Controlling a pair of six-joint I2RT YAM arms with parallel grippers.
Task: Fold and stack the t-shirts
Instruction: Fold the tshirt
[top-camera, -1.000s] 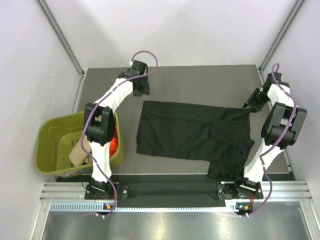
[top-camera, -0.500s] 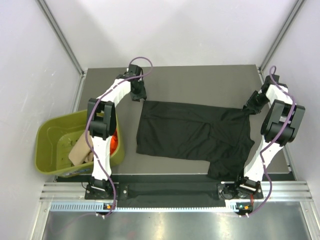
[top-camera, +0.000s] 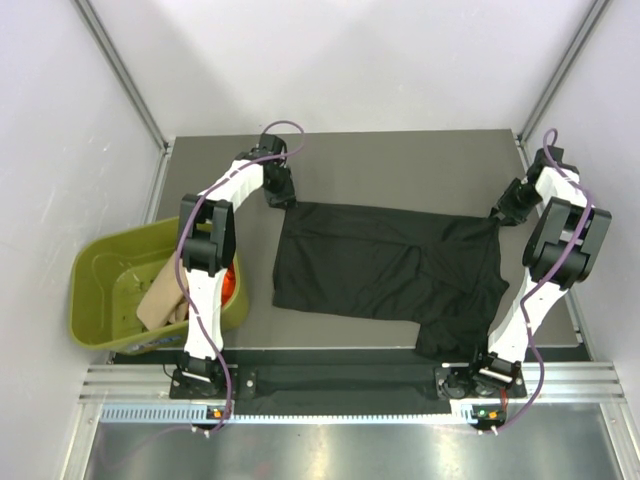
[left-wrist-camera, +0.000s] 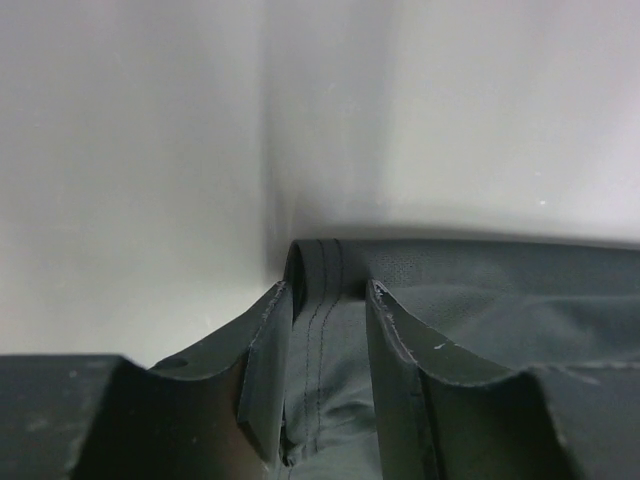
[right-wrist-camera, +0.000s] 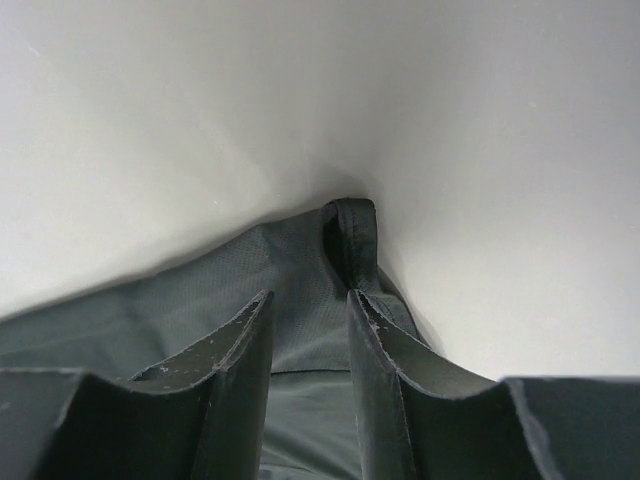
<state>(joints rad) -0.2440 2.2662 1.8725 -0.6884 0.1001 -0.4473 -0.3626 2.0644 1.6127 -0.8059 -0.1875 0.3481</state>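
Black t-shirt (top-camera: 385, 265) lies spread flat in the middle of the desk (top-camera: 400, 160), and I've got open grippers at its two far corners. My left gripper (top-camera: 283, 200) is still open around the stitched hem corner, and my right gripper (top-camera: 503, 212) is still open at the other. I want both lifts level and together, far edge taut, so the cloth folds toward me without twisting. Its long axis runs left to right; one flap juts toward the near edge on my right. Collar end? Can't tell.
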